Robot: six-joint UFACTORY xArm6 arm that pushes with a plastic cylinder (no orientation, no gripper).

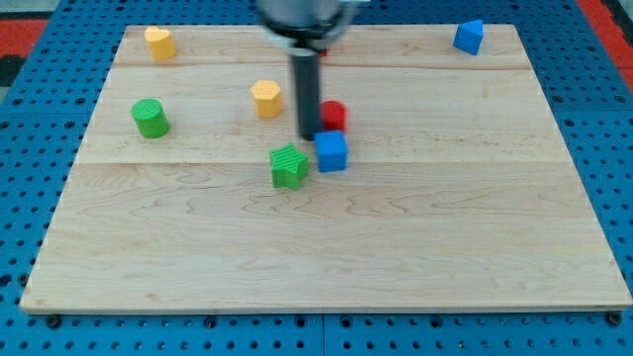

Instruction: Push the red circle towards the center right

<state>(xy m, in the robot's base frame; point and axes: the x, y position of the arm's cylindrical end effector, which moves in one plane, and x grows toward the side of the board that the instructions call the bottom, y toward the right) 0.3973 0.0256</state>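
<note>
The red circle [334,114] sits on the wooden board, partly hidden behind my rod. My tip [310,135] rests just to the left of the red circle, touching or nearly touching it. A blue cube [331,151] lies right below the red circle and just right of my tip. A green star-shaped block [289,165] lies below and left of my tip. A yellow hexagonal block [266,98] stands to the left of the rod.
A green cylinder [150,119] stands at the view's left. A yellow heart-like block [158,43] is at the top left. A blue block [469,37] is at the top right. The wooden board [445,218] is ringed by a blue pegboard.
</note>
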